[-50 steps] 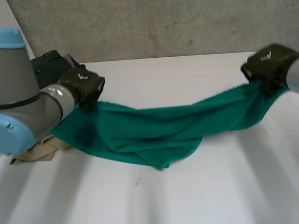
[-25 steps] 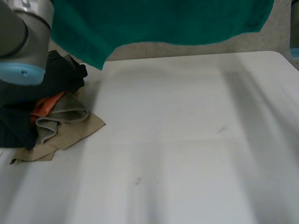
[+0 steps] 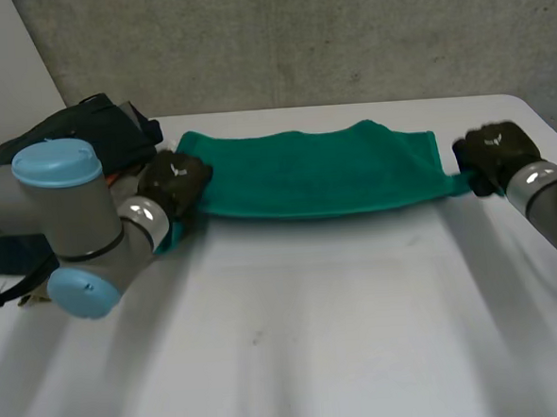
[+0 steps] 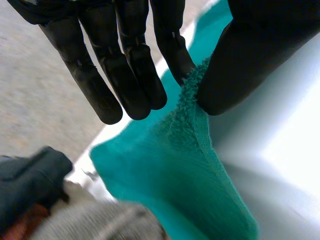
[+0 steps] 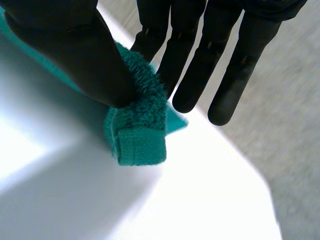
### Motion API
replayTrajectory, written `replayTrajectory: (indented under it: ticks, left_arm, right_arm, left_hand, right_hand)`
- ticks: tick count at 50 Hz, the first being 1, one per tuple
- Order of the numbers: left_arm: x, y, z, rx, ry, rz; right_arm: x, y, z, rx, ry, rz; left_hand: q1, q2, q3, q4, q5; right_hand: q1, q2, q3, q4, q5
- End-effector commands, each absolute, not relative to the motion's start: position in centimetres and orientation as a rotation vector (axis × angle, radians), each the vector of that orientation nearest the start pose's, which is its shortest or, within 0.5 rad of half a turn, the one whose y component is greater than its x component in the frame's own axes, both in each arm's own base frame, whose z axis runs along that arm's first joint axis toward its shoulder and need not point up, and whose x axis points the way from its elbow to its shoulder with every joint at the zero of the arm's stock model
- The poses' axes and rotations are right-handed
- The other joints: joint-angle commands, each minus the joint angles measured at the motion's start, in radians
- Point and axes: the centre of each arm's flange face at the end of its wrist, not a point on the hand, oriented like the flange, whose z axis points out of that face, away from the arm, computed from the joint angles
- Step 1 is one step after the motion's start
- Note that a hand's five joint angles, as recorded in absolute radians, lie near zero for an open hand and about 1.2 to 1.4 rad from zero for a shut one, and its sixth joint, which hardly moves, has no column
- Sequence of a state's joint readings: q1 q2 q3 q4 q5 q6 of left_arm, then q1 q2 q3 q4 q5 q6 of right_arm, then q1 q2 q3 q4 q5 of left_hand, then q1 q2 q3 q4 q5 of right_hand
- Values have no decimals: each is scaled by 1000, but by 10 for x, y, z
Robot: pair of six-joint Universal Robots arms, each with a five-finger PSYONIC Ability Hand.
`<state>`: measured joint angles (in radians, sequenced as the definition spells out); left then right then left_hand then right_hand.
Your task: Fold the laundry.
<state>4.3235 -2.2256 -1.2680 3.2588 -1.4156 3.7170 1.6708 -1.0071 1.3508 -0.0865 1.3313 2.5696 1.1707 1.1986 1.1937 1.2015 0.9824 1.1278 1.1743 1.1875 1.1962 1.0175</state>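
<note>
White table (image 3: 362, 336): green towel (image 3: 314, 173) lengthwise left-right.

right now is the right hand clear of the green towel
No, the right hand pinches a corner of the green towel against its thumb.

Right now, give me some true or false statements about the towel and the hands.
1. The towel lies on the table, stretched between the left hand and the right hand. True.
2. The left hand is open, clear of the towel. False: its thumb and fingers pinch the towel's edge.
3. The right hand pinches an end of the towel. True.
4. The pile of clothes sits by the right hand. False: it lies beside the left arm.
</note>
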Motion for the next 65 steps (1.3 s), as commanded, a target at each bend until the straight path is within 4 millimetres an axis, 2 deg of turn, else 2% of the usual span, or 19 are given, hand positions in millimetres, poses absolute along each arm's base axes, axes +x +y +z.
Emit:
replayTrajectory:
  ticks: [1,3,5,7,10,14,15,18,19,23,31,39,46,48,50,51,57,62,65]
  left_arm:
    - [-278,-270,181,1480,2187,-1612]
    - [-276,-249,184,1544,2228,-1507]
    - [-274,-219,187,1638,2287,-1343]
    - [-273,-196,188,1720,2333,-1193]
    - [-274,-186,192,1768,2345,-1108]
    - [-284,-206,195,1725,2292,-1198]
    - [-289,-220,193,1684,2264,-1247]
    - [-297,-243,190,1617,2207,-1315]
    - [-304,-258,190,1584,2161,-1371]
    - [-326,-292,192,1536,2021,-1538]
    - [-362,-345,188,1465,1823,-1810]
    - [-379,-368,160,1515,1697,-1861]
    - [-383,-377,149,1503,1658,-1904]
    - [-388,-380,152,1477,1622,-1974]
    - [-392,-382,154,1445,1591,-2024]
    - [-396,-382,156,1419,1562,-2068]
    - [-399,-387,175,1262,1463,-2166]
    - [-384,-394,198,1099,1454,-2180]
    - [-377,-389,207,1080,1490,-2170]
  right_arm:
    - [163,-326,198,-1328,2599,-1616]
    - [156,-311,200,-1416,2651,-1482]
    - [147,-289,201,-1571,2681,-1268]
    - [145,-280,204,-1680,2648,-1220]
    - [146,-283,203,-1727,2618,-1271]
    - [150,-302,193,-1648,2622,-1381]
    - [151,-313,188,-1593,2628,-1426]
    - [154,-326,182,-1519,2639,-1475]
    - [157,-334,178,-1472,2648,-1507]
    - [164,-354,168,-1386,2652,-1580]
    - [185,-396,156,-1269,2568,-1859]
    - [195,-429,144,-1229,2547,-2092]
    - [197,-450,135,-1234,2541,-2235]
    - [199,-458,134,-1214,2502,-2303]
    - [202,-461,132,-1200,2478,-2345]
    - [206,-462,127,-1199,2466,-2364]
    - [209,-461,124,-1185,2461,-2370]
    - [201,-458,143,-1057,2449,-2393]
    - [198,-455,158,-954,2423,-2404]
  left_hand:
    - [226,198,203,195,239]
    - [226,198,203,195,239]
    - [226,198,203,195,239]
    - [226,198,203,195,239]
    - [226,198,203,195,239]
    - [226,198,203,195,239]
    - [226,198,203,195,239]
    - [226,198,203,195,239]
    - [226,198,203,195,239]
    - [226,198,203,195,239]
    - [226,198,203,195,239]
    - [226,198,203,195,239]
    - [226,198,203,195,239]
    - [-52,-80,-75,-82,-38]
    - [-529,-557,-552,-560,-515]
    - [-996,-1024,-1019,-1027,-982]
    - [-996,-1024,-1019,-1027,-982]
    - [-996,-1024,-1019,-1027,-982]
    - [-996,-1024,-1019,-1027,-982]
  right_hand:
    - [268,222,209,200,204]
    - [268,222,209,200,204]
    - [268,222,209,200,204]
    - [268,222,209,200,204]
    - [268,222,209,200,204]
    - [268,222,209,200,204]
    - [268,222,209,200,204]
    - [268,222,209,200,204]
    - [268,222,209,200,204]
    - [268,222,209,200,204]
    - [268,222,209,200,204]
    - [268,222,209,200,204]
    - [268,222,209,200,204]
    - [268,222,209,200,204]
    - [-507,-553,-566,-575,-571]
    - [-953,-1000,-1013,-1022,-1017]
    - [-953,-1000,-1013,-1022,-1017]
    - [-953,-1000,-1013,-1022,-1017]
    - [-953,-1000,-1013,-1022,-1017]
